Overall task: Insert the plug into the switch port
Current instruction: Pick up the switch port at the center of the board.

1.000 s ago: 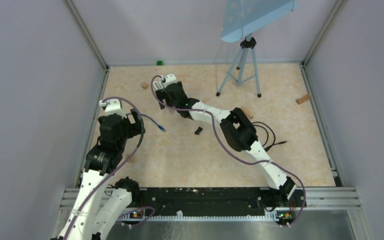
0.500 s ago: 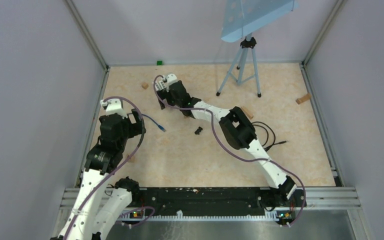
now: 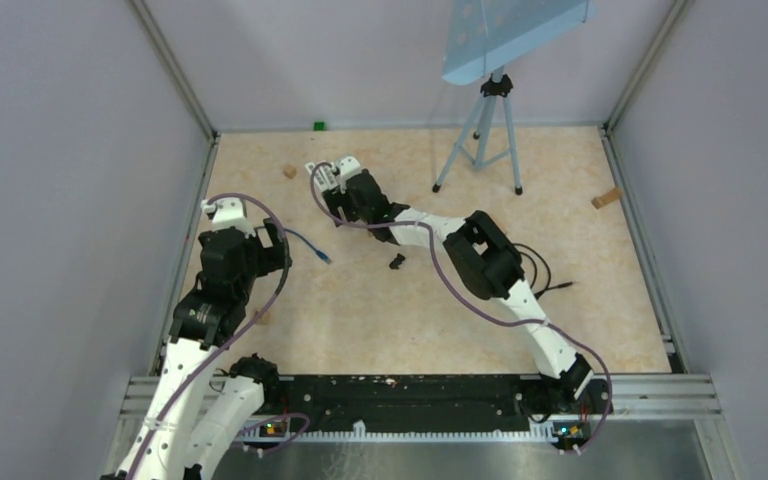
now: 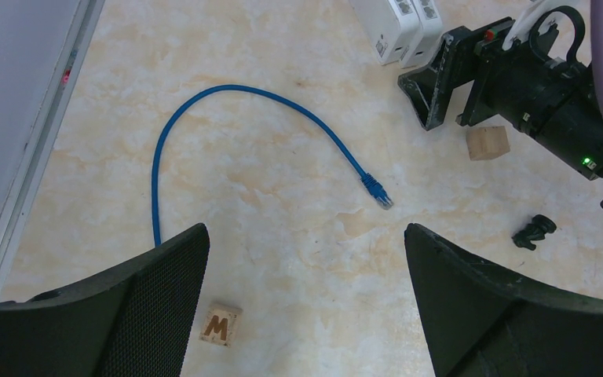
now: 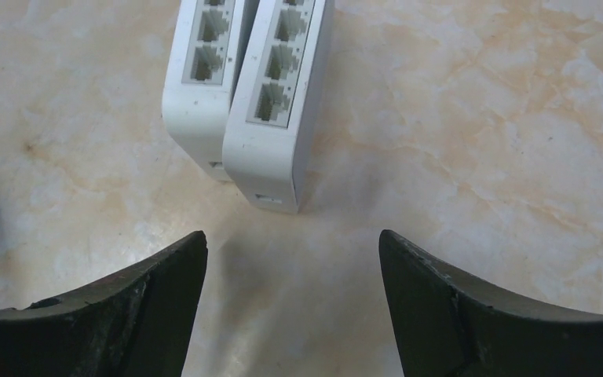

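L gripper [image 4: 306, 236] is seen spread wide, nothing held. R gripper [image 5: 290, 243] is likewise spread, nothing pinched btw its fingers. The blue Ethernet cable [image 4: 204, 102] is laid loose on the marbled tabletop [image 4: 283, 157]. Its RJ45 plug [image 4: 377, 191] is found just right of centre in the L wrist frame, ahead of the L jaws and apart from them. The plug end's long axis is run diagonally, upper left to lower right, w/ the tip pointed lower right. Two white switches [image 5: 271, 94] are set side by side, touching, at upper centre of the R wrist frame. Their ports are faced up at the cam and their long axis is near top-to-bottom, slightly tilted. They are just ahead of the R jaws, not btw them. L arm is judged nearer the plug, R arm nearer the switches. Switch grasp by R is judged the step in hand, and insertion is not yet begun. For a plug grasp the L jaws would prob. need to be turned square across the plug's diagonal axis.
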Action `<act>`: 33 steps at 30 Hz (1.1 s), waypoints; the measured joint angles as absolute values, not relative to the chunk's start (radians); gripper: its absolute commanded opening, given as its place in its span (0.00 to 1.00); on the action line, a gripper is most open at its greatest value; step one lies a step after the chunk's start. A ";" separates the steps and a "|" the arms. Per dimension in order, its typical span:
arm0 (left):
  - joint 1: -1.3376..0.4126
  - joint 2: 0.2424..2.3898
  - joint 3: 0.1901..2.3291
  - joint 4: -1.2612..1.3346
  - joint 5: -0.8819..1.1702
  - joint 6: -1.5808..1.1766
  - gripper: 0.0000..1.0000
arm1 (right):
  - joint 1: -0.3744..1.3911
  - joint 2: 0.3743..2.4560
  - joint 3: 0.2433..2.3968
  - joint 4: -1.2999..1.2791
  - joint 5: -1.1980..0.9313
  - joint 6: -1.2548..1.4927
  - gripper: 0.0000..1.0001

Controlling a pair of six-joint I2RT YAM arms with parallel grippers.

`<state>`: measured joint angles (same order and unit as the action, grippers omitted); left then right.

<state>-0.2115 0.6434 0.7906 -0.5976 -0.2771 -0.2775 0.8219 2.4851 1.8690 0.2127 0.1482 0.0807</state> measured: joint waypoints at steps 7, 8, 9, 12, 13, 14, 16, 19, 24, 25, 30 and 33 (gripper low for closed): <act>-0.212 0.643 0.791 -0.598 -0.278 -0.278 0.99 | 0.822 2.513 1.989 0.170 0.180 0.076 0.77; -0.212 0.643 0.791 -0.598 -0.278 -0.277 0.99 | 0.822 2.515 2.004 0.170 0.183 0.074 0.77; -0.212 0.643 0.791 -0.598 -0.278 -0.277 0.99 | 0.822 2.517 2.015 0.169 0.186 0.073 0.77; -0.212 0.643 0.791 -0.598 -0.278 -0.277 0.99 | 0.822 2.532 2.059 0.170 0.190 0.072 0.76; -0.212 0.643 0.791 -0.598 -0.278 -0.276 0.99 | 0.822 2.542 2.074 0.171 0.190 0.072 0.75; -0.212 0.643 0.791 -0.598 -0.278 -0.276 0.99 | 0.822 2.556 2.098 0.168 0.191 0.071 0.74; -0.212 0.643 0.791 -0.598 -0.278 -0.275 0.99 | 0.822 2.585 2.136 0.163 0.194 0.070 0.72; -0.212 0.644 0.791 -0.598 -0.278 -0.274 0.99 | 0.822 2.611 2.157 0.152 0.196 0.069 0.69; -0.212 0.644 0.791 -0.598 -0.278 -0.273 0.99 | 0.822 2.651 2.182 0.145 0.195 0.070 0.52; -0.212 0.644 0.791 -0.598 -0.278 -0.272 0.99 | 0.822 2.656 2.183 0.144 0.194 0.068 0.43; -0.212 0.644 0.791 -0.598 -0.278 -0.268 0.99 | 0.820 2.660 2.183 0.134 0.176 0.059 0.12; -0.212 0.644 0.791 -0.598 -0.278 -0.267 0.99 | 0.820 2.651 2.150 0.170 0.175 0.056 0.02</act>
<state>-0.2115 0.6437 0.7906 -0.5976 -0.2775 -0.2668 0.8204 2.6514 2.1498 0.1703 0.1745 0.0555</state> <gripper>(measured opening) 0.987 0.267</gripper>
